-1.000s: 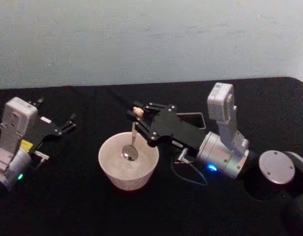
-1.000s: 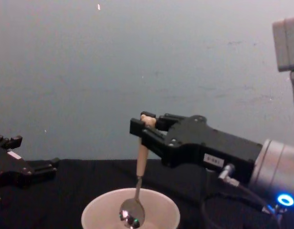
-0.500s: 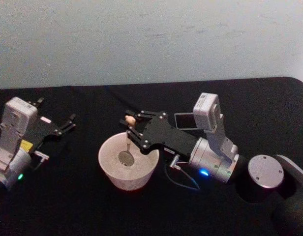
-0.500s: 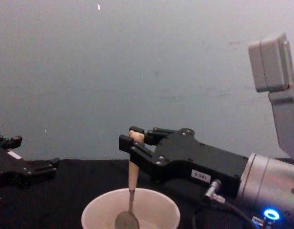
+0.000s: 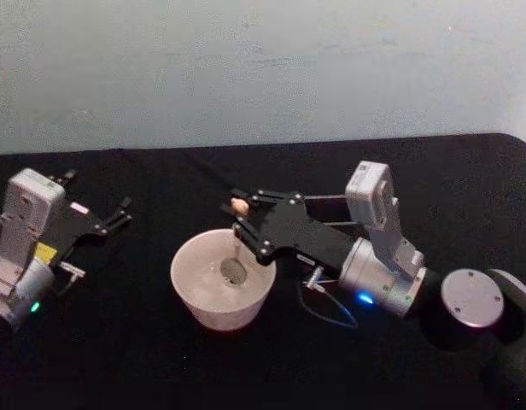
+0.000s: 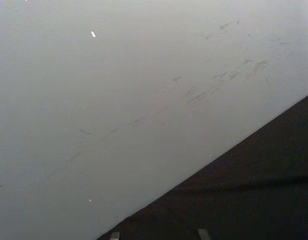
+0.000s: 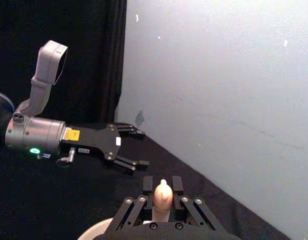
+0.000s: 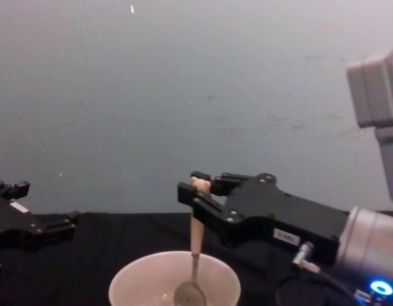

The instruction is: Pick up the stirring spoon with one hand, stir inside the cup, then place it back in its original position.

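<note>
Dim, flat light; wall evenly lit, black table swallows shadows; blue LED glows.

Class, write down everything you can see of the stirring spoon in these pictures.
The stirring spoon is thin, with a pale beige handle ending in a small rounded knob and a small grey, metallic-looking bowl. It hangs nearly upright, bowl down inside the cream cup, near its middle. The right gripper is shut on the top of the handle, and the knob pokes out above its grip. Whether the bowl touches the cup's bottom cannot be told.
</note>
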You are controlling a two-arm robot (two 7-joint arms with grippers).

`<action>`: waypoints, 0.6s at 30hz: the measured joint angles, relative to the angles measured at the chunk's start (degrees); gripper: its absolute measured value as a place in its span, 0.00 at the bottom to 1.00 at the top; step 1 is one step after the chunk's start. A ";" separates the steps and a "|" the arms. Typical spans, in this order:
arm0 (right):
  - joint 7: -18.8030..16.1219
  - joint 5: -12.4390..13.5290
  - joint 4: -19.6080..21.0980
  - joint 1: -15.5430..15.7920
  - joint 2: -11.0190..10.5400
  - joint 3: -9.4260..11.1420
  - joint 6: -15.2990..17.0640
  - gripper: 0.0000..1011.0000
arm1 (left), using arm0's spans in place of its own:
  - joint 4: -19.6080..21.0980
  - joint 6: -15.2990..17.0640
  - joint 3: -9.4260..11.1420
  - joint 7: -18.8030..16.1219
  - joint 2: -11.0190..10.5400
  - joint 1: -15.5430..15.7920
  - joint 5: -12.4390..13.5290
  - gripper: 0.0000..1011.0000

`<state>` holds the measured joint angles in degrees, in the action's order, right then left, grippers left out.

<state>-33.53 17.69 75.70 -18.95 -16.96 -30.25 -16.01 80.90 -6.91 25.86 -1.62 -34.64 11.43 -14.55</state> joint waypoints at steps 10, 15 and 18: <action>-1.94 2.26 5.84 4.44 -3.87 0.78 2.04 0.22 | 0.00 0.00 0.00 0.00 0.00 0.00 0.00 0.99; -3.03 3.55 8.67 6.19 -5.01 0.29 2.69 0.22 | 0.00 0.00 0.00 0.00 0.00 0.00 0.00 0.99; -3.45 4.20 9.95 6.77 -5.18 -0.21 2.96 0.22 | 0.00 0.00 0.00 0.00 0.00 0.00 0.00 0.99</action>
<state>-36.98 21.89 85.65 -12.18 -22.13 -30.47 -13.05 80.90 -6.91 25.86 -1.62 -34.65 11.43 -14.55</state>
